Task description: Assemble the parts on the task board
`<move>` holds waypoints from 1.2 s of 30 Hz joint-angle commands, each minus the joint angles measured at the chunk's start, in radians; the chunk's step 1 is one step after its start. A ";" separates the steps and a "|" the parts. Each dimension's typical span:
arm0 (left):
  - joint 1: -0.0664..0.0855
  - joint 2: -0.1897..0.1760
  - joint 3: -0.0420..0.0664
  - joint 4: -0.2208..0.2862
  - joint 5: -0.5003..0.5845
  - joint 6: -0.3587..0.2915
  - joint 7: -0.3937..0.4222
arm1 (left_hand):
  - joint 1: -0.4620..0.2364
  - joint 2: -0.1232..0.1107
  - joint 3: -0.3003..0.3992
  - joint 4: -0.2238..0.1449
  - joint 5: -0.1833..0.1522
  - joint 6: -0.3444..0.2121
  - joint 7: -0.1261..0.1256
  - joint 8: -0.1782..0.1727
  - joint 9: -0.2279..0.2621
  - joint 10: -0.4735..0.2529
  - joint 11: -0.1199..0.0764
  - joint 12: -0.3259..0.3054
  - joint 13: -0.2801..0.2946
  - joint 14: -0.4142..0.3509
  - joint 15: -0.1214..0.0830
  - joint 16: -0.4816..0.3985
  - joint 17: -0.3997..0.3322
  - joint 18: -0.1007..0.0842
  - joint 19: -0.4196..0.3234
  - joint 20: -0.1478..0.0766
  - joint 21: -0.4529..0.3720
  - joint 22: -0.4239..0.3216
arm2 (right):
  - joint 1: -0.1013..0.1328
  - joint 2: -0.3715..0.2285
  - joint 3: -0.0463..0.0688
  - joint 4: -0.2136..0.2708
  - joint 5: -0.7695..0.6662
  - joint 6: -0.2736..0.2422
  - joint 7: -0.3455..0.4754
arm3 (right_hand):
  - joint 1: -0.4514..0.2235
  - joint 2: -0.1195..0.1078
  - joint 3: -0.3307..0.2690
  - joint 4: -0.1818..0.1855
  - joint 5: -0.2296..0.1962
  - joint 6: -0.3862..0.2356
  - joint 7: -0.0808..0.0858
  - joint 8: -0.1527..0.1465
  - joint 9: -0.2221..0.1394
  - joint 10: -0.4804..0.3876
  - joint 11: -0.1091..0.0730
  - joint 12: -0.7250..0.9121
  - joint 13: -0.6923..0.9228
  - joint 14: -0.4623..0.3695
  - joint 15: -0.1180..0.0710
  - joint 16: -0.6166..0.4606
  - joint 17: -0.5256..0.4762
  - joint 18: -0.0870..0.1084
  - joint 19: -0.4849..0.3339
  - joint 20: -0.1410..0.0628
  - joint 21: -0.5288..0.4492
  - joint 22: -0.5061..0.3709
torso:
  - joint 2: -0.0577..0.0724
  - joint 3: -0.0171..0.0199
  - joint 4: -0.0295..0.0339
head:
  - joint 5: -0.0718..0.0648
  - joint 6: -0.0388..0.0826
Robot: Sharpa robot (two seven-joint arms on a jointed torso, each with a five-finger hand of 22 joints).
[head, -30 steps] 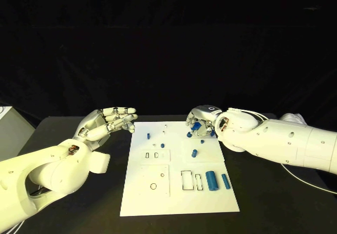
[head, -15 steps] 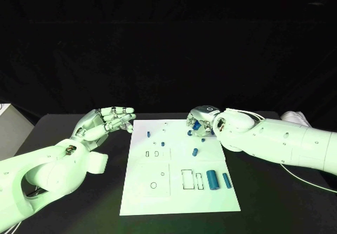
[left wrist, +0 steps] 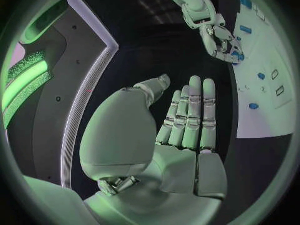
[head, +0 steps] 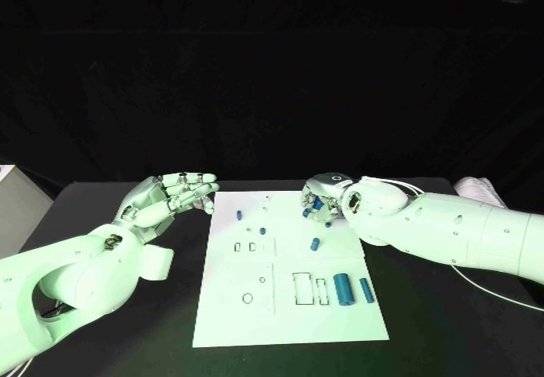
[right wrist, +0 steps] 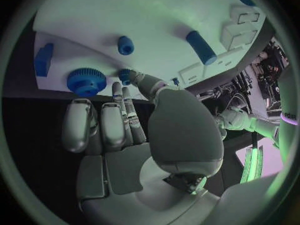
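The white task board [head: 255, 314] lies in the middle of the black table. Small blue parts lie on it: a peg [head: 239, 214], a short cylinder [head: 314, 245] and a large cylinder [head: 343, 289]. My right hand [head: 321, 198] hovers low over the board's far right corner with curled fingers. In the right wrist view its thumb and a fingertip [right wrist: 117, 88] meet on a small blue part [right wrist: 127, 76] at the board's edge. A blue gear [right wrist: 85, 81] and a blue block [right wrist: 44, 59] lie close by. My left hand [head: 170, 196] is raised beside the board's far left corner, holding nothing.
Rectangular slots [head: 303, 288] and small oval holes [head: 245, 248] are cut in the board. A second long blue cylinder [head: 365, 290] lies near its right edge. A white box [head: 17, 208] stands at the table's left edge. A white cable [head: 493, 294] trails behind my right arm.
My right hand has edged slightly left and settled lower over the far right corner. The left hand has barely moved.
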 commanded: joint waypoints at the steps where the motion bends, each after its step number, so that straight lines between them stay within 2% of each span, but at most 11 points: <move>1: 0.003 0.001 0.001 0.004 -0.005 0.018 0.001 | -0.008 0.001 -0.002 -0.006 0.003 -0.003 0.002 -0.007 0.001 -0.007 0.001 -0.003 0.001 -0.004 0.001 0.003 0.001 0.011 -0.007 -0.002 0.006 0.002 | -0.001 0.002 0.001 -0.002 -0.016 0.015 -0.008 | 0.005 0.008 0.014 0.001 0.005 0.009 -0.001 0.007 0.004 0.016 -0.002 0.003 0.002 0.023 0.001 0.009 0.002 -0.009 0.009 0.001 0.008 0.008 | 0.002 0.0006 0.0004 | 0.000 -0.001; 12: 0.003 0.001 0.001 0.003 -0.005 0.022 -0.002 | -0.009 0.004 -0.001 -0.006 0.003 -0.005 0.003 -0.008 0.001 -0.010 0.002 -0.003 0.001 -0.007 0.002 0.006 0.004 0.011 -0.009 -0.002 0.009 0.003 | -0.001 0.005 0.001 -0.004 -0.016 0.006 -0.005 | 0.006 0.023 0.038 0.010 0.007 0.025 -0.007 0.019 0.018 0.040 -0.008 0.002 0.004 0.023 -0.003 0.024 0.012 -0.013 0.017 -0.002 0.026 0.036 | 0.007 -0.0005 0.0024 | -0.003 0.002; 25: 0.003 0.000 0.001 0.004 -0.005 0.025 -0.008 | -0.010 0.005 -0.001 -0.006 0.003 -0.006 0.004 -0.009 0.001 -0.011 0.002 -0.002 0.001 -0.008 0.002 0.008 0.005 0.011 -0.010 -0.001 0.010 0.004 | -0.002 0.013 0.001 -0.012 -0.010 0.002 -0.003 | 0.003 0.029 0.043 0.016 0.007 0.029 -0.008 0.022 0.022 0.045 -0.009 0.001 0.004 0.023 -0.004 0.027 0.014 -0.014 0.019 -0.003 0.030 0.042 | 0.010 -0.0013 0.0027 | -0.003 0.003; 30: 0.003 0.000 0.001 0.002 -0.005 0.027 -0.009 | -0.010 0.005 -0.001 -0.006 0.003 -0.006 0.004 -0.009 0.001 -0.011 0.002 -0.002 0.001 -0.008 0.002 0.008 0.005 0.011 -0.010 -0.001 0.010 0.004 | -0.002 0.015 0.001 -0.013 -0.009 -0.024 -0.010 | 0.003 0.041 0.053 0.022 0.020 0.039 -0.014 0.033 0.035 0.062 -0.015 0.001 0.006 0.023 -0.008 0.037 0.021 -0.017 0.024 -0.006 0.042 0.061 | 0.011 -0.0010 0.0027 | -0.003 0.003; 36: 0.003 0.001 0.001 0.001 -0.005 0.027 -0.010 | -0.010 0.005 -0.001 -0.006 0.003 -0.006 0.004 -0.009 0.001 -0.011 0.002 -0.002 0.001 -0.008 0.002 0.008 0.005 0.011 -0.010 -0.001 0.010 0.004 | -0.002 0.016 0.001 -0.009 -0.014 -0.073 -0.030 | 0.016 0.060 0.073 0.018 0.012 0.053 -0.019 0.049 0.052 0.085 -0.022 0.003 0.010 0.023 -0.014 0.044 0.023 -0.020 0.031 -0.011 0.055 0.082 | 0.013 -0.0015 0.0032 | -0.003 0.007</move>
